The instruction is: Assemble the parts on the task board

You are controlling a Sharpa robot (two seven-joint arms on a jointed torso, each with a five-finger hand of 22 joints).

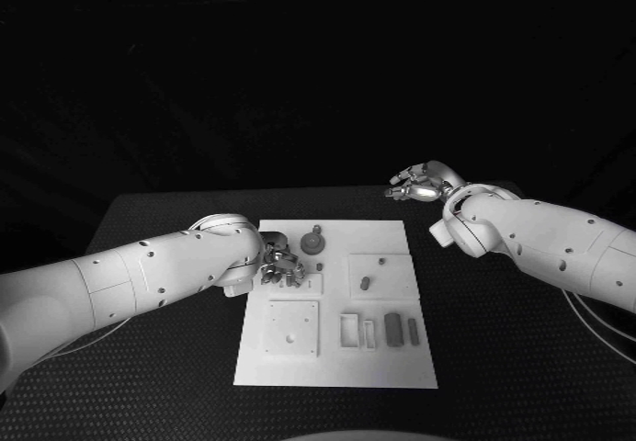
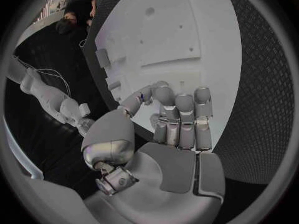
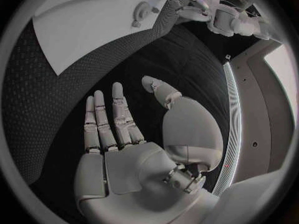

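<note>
The white task board [image 1: 338,363] lies in the middle of the black table. On it are a round part with a stem [image 1: 314,241], two small parts [image 1: 383,261] on a raised square, and two dark oblong parts [image 1: 392,325] beside white frames [image 1: 350,329]. My left hand [image 1: 278,262] hangs low over the board's far-left area; its fingers [image 2: 181,114] are curled in with the thumb against them, and I see no part between them. My right hand [image 1: 422,184] is raised beyond the board's far right corner, fingers [image 3: 109,119] straight and apart, holding nothing.
A square plate [image 1: 290,328] with a centre hole sits on the board's left side, in front of my left hand. Black matting [image 1: 516,349] surrounds the board on all sides. Cables [image 1: 596,317] run beside my right arm.
</note>
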